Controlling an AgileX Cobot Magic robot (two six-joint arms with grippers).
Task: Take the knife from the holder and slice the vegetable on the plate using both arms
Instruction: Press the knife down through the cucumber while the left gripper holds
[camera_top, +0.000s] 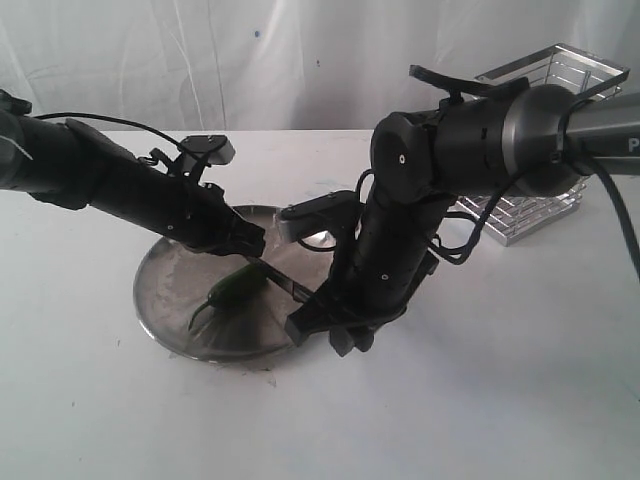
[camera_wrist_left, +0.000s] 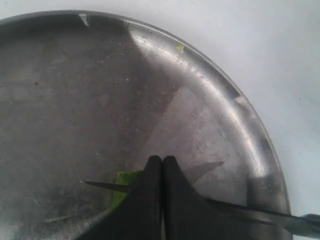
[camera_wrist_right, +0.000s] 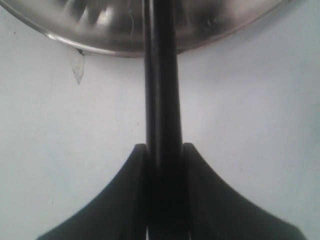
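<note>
Tabletop, white against a pale curtain, lies open toward the near edge; holder far right. Over the plate the left gripper, closed and empty, is above the vegetable. Off the rim the right gripper clamps the knife, blade crossing it.

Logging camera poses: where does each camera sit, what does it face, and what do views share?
Exterior: off the arms, above table, facing plate, holder, left arm, right arm.
Left wrist: down past shut left claw onto vegetable, knife blade.
Right wrist: along the knife, clamped in right claw, toward plate rim.
Shared: plate, knife.
</note>
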